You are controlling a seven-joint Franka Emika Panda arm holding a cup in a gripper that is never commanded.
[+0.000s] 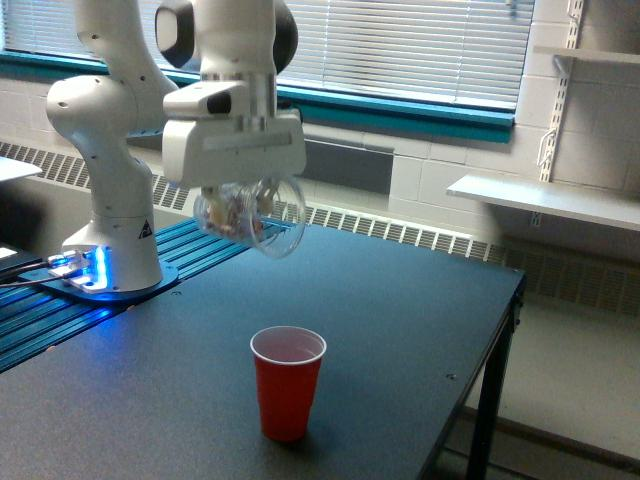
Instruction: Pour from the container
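In the exterior view my gripper [243,210] is shut on the container [252,217], a clear plastic cup held on its side with its round rim toward the exterior view's right and front. Small pale pieces show inside it. It hangs above the table, up and to the left of a red party cup [287,382] with a white inside that stands upright near the table's front. The fingers are mostly hidden behind the clear cup and the white hand body.
The dark table [400,320] ends at an edge on the exterior view's right. The arm's white base [112,262] stands on a blue ribbed mat at the left. A radiator, blinds and a wall shelf [545,200] lie behind.
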